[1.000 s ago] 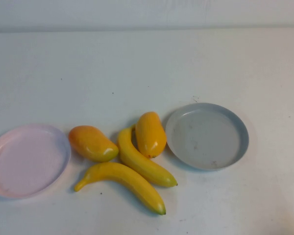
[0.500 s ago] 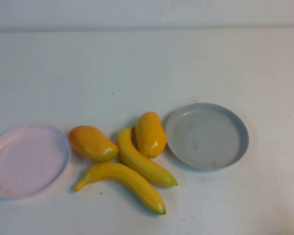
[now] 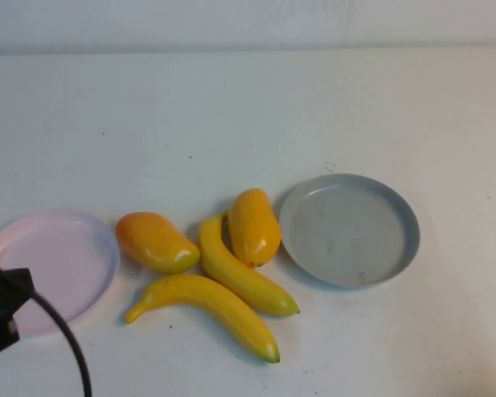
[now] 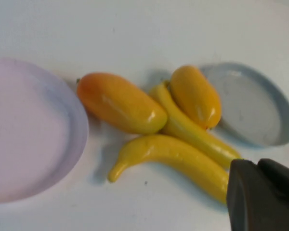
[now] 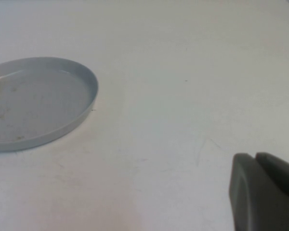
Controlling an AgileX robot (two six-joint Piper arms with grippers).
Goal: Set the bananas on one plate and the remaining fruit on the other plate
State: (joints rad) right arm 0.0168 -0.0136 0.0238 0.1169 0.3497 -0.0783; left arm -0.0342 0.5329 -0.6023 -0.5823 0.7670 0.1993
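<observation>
In the high view, the two bananas [image 3: 231, 289] are lying at lower centre of the frame on the white table [image 3: 231, 116], one touching the other. The two mango-like fruits [image 3: 157, 241] are sitting just above them, one nearly touching the grey-blue plate [image 3: 401, 207] at centre right. The pale pink plate [image 3: 83, 231] is lying at left, both plates bare. The left gripper [image 4: 262, 197], fingers pressed together and holding nothing, is hanging at lower left over the pink plate's near edge, its dark cable [image 3: 66, 339] crossing the rim. The right gripper [image 5: 265, 192], also closed and empty, is hovering over bare table beside the grey-blue plate.
</observation>
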